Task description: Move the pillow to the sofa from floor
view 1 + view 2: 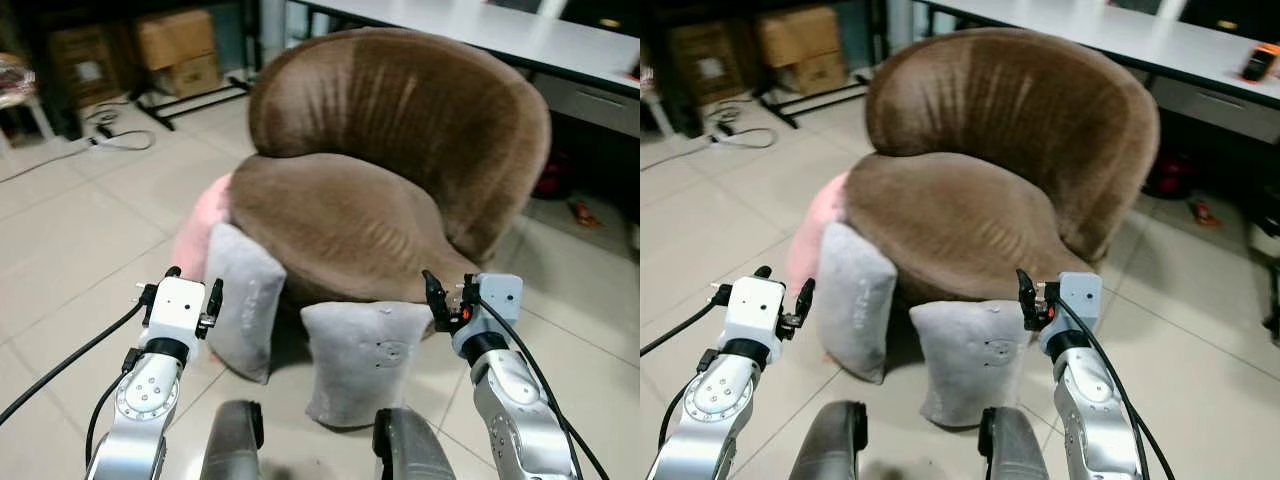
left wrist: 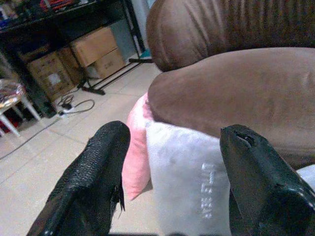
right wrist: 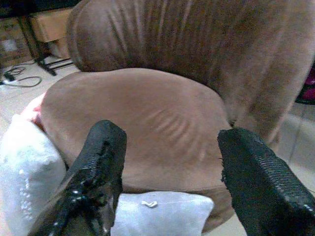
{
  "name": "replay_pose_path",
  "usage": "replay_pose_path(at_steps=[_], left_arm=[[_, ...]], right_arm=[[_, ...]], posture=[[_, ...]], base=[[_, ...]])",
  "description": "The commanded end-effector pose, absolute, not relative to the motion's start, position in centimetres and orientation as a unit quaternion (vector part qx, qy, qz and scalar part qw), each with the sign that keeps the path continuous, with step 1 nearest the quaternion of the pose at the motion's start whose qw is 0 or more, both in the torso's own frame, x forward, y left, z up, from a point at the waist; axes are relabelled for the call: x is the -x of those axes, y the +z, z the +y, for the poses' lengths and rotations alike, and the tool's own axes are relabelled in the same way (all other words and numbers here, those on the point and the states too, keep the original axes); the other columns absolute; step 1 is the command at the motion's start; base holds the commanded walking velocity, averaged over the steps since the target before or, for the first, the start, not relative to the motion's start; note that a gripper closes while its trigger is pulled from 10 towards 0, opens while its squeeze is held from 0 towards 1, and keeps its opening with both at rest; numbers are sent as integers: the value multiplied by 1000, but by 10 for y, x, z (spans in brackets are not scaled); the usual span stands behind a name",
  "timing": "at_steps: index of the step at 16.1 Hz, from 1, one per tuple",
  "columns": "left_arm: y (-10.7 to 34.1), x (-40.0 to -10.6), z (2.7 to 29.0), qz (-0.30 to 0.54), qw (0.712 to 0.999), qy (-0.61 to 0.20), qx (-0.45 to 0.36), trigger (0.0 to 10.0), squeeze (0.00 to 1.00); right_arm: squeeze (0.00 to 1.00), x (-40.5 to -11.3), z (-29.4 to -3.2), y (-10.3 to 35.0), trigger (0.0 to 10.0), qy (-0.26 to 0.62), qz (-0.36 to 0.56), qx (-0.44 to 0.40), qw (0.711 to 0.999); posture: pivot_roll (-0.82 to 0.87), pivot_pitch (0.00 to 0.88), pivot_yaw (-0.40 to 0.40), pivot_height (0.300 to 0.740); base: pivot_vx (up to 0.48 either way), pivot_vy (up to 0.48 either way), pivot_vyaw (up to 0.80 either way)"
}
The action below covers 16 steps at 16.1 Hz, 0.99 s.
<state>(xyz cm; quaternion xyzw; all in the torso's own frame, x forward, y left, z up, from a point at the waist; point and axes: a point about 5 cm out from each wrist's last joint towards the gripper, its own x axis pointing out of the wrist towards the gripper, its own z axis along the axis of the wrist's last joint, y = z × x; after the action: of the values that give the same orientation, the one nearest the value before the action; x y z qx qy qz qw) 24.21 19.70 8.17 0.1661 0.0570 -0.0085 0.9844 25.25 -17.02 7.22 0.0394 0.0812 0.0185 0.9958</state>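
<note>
- Two grey pillows stand on the tiled floor (image 1: 70,230), propped against the front of the brown sofa (image 1: 390,150): the middle pillow (image 1: 365,360) directly ahead of the robot, the left pillow (image 1: 245,310) at the sofa's left front corner.
- A pink cushion (image 1: 200,235) is wedged behind the left pillow, against the sofa's side.
- The left gripper (image 1: 192,290) hovers just beside the left pillow, fingers spread apart, holding nothing.
- The right gripper (image 1: 448,298) hangs near the middle pillow's upper right corner, fingers likewise apart and empty.
- The step in hand looks like the approach; no pillow is gripped yet.
- The next move likely calls for lowering both grippers to one pillow's sides, squeezing it between them, and lifting it onto the seat.
</note>
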Motion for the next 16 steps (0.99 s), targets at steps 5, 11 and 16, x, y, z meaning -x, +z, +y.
replay_pose_path(at_steps=[5,11,16], left_arm=[[85,-246,195,55,992,-8,-112,10000,878],[87,-253,195,45,987,-16,-155,10000,945],[89,-252,191,35,989,-37,-139,10000,992]], right_arm=[[0,-255,-176,75,10000,8,76,-35,996],[0,-254,-177,68,10000,-4,94,-32,995],[0,-254,-181,68,10000,-19,98,-29,995]], posture=[[30,0,-27,624],[26,0,-23,624],[25,0,-24,624]], base=[[0,0,0],[0,0,0],[243,0,-265]])
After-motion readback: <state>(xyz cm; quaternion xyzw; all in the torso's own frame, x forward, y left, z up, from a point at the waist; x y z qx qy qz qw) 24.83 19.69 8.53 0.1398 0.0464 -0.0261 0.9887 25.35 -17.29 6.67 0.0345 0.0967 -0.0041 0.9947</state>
